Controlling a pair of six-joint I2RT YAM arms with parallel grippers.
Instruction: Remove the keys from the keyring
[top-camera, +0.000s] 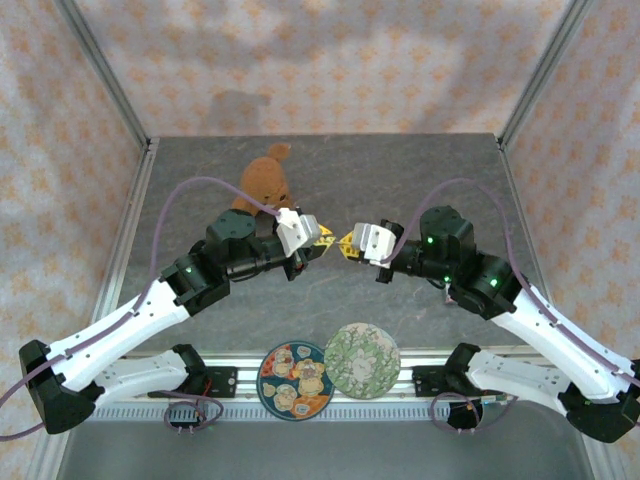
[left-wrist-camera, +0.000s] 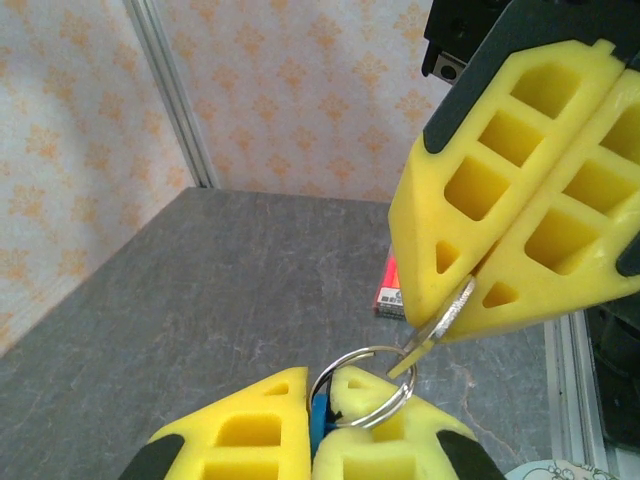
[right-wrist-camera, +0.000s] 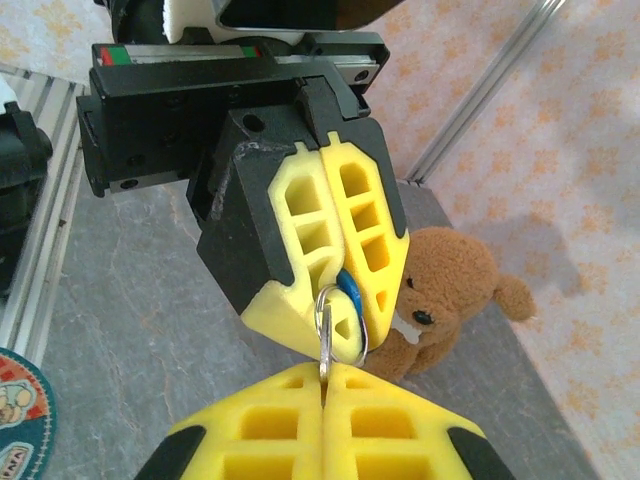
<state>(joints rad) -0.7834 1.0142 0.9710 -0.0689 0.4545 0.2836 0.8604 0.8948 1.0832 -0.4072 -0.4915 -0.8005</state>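
Hidden or unclear: most of the key (left-wrist-camera: 447, 318) is buried in the seam of my right gripper (right-wrist-camera: 325, 372). Only a thin silver edge shows, so I cannot read its shape or say whether more than one key hangs here. A blue piece (right-wrist-camera: 350, 289) sits between the pads of my left gripper (left-wrist-camera: 318, 395), mostly covered, and I cannot tell what it is. In the top view, ring and key are too small to resolve between the two yellow tips. A red-and-white item (left-wrist-camera: 387, 290) on the table (left-wrist-camera: 200, 300) is partly cut off by my right fingers.

Orientation: the key shows edge-on. In the right wrist view its long axis runs straight up from my right fingertips to the keyring (right-wrist-camera: 341, 318). In the left wrist view it slants from the ring up and right into the right jaws. The ring stands as a narrow upright oval in the right wrist view.

Position and grip: my left gripper is closed, pinching one arc of the keyring along with the blue piece. My right gripper is closed on the key. The two grippers sit tip to tip above mid-table, bridged by ring and key. A teddy bear (right-wrist-camera: 450, 290) lies behind the left gripper.
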